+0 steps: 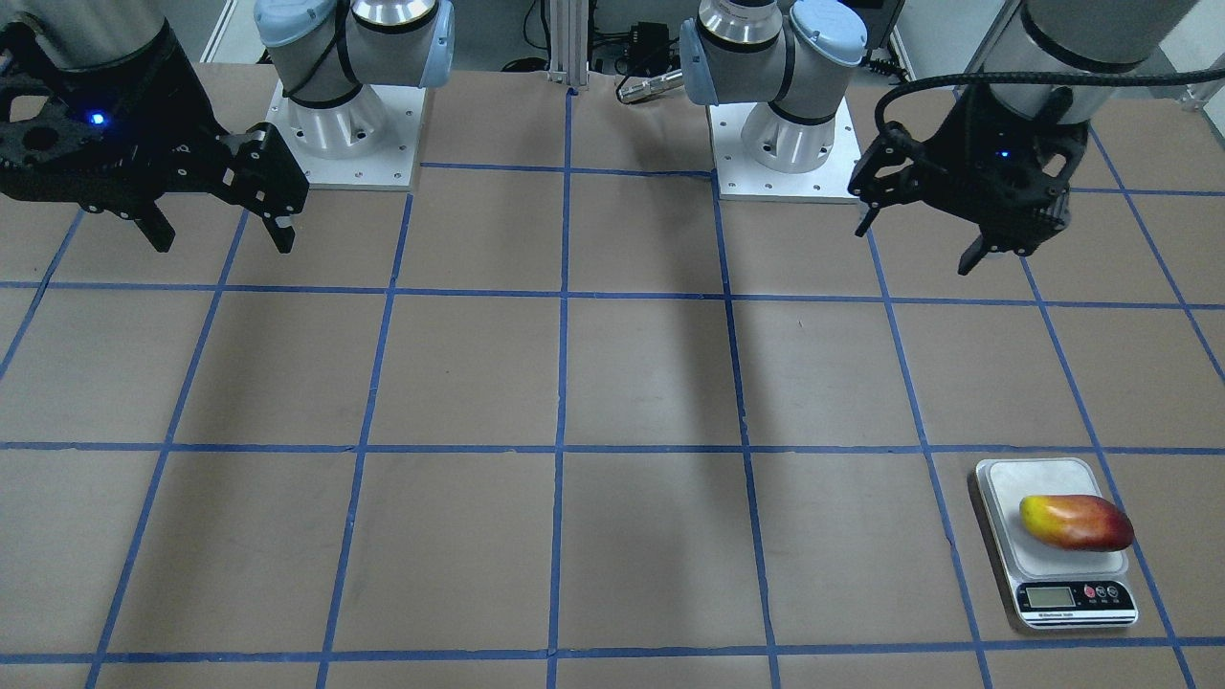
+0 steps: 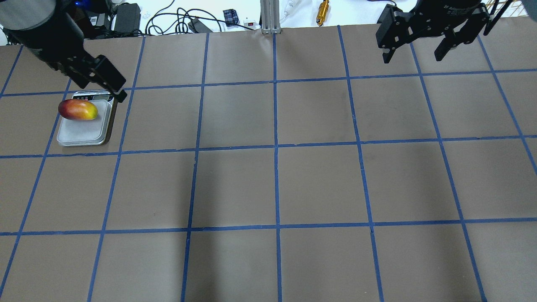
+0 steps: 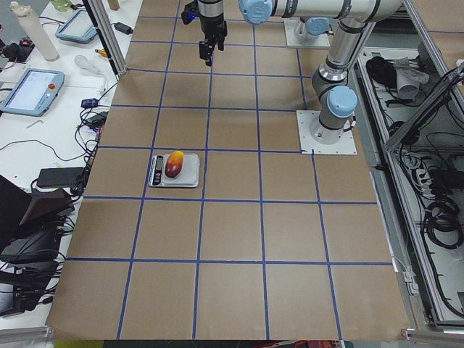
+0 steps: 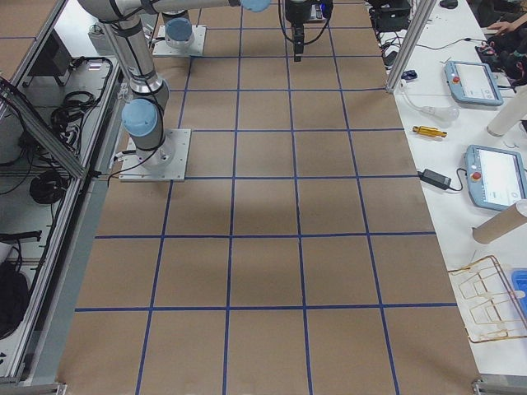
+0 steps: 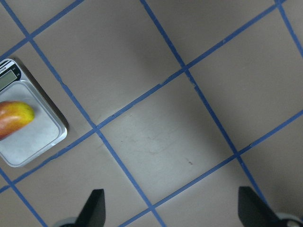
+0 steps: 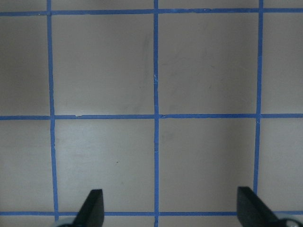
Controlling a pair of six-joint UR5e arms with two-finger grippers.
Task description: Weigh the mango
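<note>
The mango (image 1: 1077, 522) lies on its side on the platform of a small kitchen scale (image 1: 1029, 478), touching nothing else. The scale stands on the desk (image 1: 612, 383) out on the robot's left, at the far side from the two arm bases. The fruit sits toward the display end of the platform, its yellow end pointing in toward the middle of the desk and its red end toward the outer edge. The display is too small for me to read, so I can't say what it shows.

The left gripper (image 1: 917, 247) hangs high above the desk, back toward the robot from the scale. Its fingers are spread wide and there is nothing between them. From its wrist camera both fingertips (image 5: 94, 208) frame bare brown desk and blue tape lines, with the scale and half the mango off at the edge of the view.

The right gripper (image 1: 223, 244) hangs over the right side, well apart from the fruit, its fingers likewise parted and empty.
</note>
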